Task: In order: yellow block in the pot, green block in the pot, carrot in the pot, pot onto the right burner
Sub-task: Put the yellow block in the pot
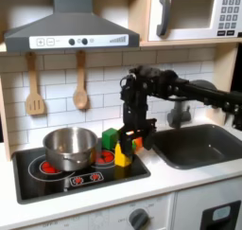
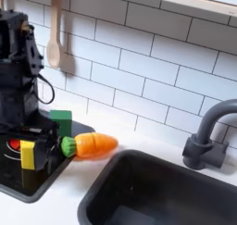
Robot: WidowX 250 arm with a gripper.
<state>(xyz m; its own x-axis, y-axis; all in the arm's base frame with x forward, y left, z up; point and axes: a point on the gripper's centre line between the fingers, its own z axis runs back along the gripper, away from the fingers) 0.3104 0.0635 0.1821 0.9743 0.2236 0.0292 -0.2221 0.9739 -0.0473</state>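
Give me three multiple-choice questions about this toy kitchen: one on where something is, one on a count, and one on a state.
1. Where does the pot stand?
A. On the cooktop, at the first exterior view's left
B. In the sink
C. On top of the microwave

2. How many wooden utensils hang on the tiled wall?
A. One
B. Two
C. Four

3. How is the carrot posed?
A. Standing upright on its tip
B. Lifted in the air
C. Lying on its side

Answers:
1. A, as the pot sits over the burner at the first exterior view's left.
2. B, as a slotted utensil and a spoon hang side by side.
3. C, as the second exterior view shows it lying flat beside the cooktop.
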